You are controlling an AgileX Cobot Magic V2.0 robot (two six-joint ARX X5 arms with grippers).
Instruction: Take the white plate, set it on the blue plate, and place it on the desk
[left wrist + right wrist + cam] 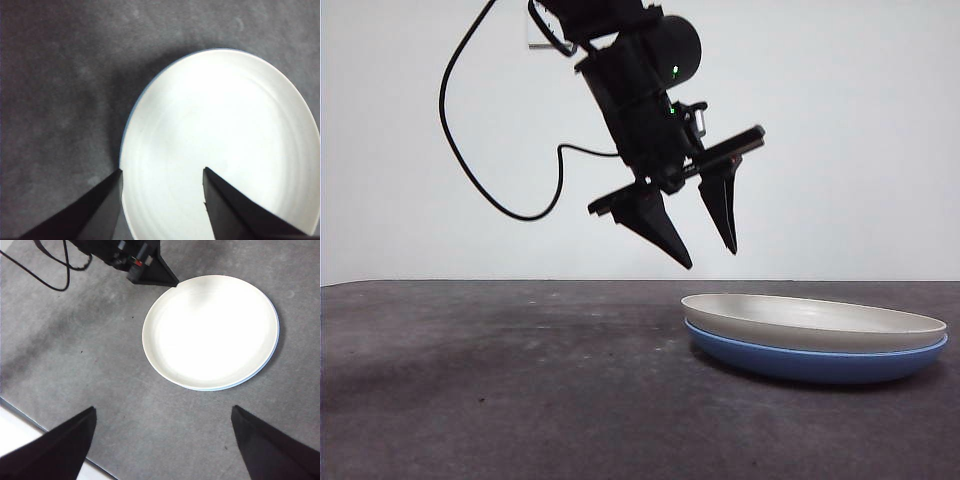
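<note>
Dark mottled desk [500,390] carries the white plate [815,322] stacked on the blue plate [815,362]. Left gripper [705,245] hangs empty above the white plate's rim, jaws spread; right gripper [162,440] also gapes.

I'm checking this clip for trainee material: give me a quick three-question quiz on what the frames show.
1. True or false: the matte cream round plate rests stacked on the glossy blue round plate.
2. Which gripper hangs above the stack's edge? A) left gripper B) right gripper
3. Fill in: both plates sit on the dark grey mottled ___.

Key: 1 true; 2 A, jaws open, holding nothing; 3 desk.
</note>
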